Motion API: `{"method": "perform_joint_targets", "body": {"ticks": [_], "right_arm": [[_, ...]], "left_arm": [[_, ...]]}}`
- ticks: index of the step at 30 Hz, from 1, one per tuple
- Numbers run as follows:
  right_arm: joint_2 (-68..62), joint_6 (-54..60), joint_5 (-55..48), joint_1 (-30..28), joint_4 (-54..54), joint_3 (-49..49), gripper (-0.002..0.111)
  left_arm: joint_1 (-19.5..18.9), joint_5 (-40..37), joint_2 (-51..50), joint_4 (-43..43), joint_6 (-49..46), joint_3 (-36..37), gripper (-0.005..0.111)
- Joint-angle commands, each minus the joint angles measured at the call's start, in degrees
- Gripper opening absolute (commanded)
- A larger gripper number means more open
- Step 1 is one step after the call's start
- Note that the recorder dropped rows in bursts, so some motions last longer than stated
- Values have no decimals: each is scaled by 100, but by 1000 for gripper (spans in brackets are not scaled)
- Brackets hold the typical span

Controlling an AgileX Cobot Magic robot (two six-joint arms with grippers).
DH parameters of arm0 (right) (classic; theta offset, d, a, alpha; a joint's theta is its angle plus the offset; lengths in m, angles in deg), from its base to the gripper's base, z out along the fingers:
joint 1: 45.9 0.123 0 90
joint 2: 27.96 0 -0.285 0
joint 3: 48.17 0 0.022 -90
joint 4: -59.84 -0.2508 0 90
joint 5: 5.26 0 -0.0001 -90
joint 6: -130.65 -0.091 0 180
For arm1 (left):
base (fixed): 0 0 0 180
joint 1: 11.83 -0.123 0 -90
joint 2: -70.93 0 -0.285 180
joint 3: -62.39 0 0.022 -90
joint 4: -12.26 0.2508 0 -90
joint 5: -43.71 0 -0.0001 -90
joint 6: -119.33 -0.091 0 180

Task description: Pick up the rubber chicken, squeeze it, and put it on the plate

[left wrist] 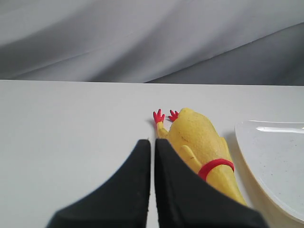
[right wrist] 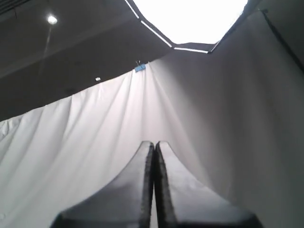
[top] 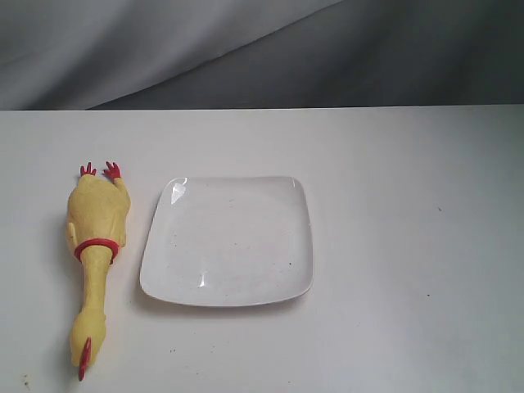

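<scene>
Pre-grasp: chicken lies beside plate; left hand, pressed together, faces it; right hand, likewise shut-fingered, moves upturned.

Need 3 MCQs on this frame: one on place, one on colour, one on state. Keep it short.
1. In the exterior view, the rubber chicken lies:
A) on the plate
B) left of the plate, apart from it
C) right of the plate

2. Its neck ring is:
A) blue
B) green
C) red

3. The left pincer is:
A) shut and empty
B) wide open
C) shut on the chicken

Answers:
1 B, a gap shows between them.
2 C, the band is red in both views.
3 A, it is closed with nothing held.
</scene>
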Motion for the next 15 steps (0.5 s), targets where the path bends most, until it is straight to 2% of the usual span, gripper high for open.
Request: {"method": "perform_joint_targets", "body": {"ticks": [1,5,9,13,15], "right_arm": [[-1124,-114,-1578,-4,517,1522,0],[-2470,35,-3005,-4,1181,3115,0],[-3746,1372,-4800,-4,942,4708,0],[-4969,3183,-6409,-4,-448,5912,0],[-5615,4372,-7155,-4,-1684,6410,0]], "left_arm": [[-6,-20,23,23,1,30,6],[-6,-20,23,23,1,30,6],[-6,-20,23,23,1,30,6],[-6,-20,23,23,1,30,6],[-6,-20,23,23,1,30,6]]}}
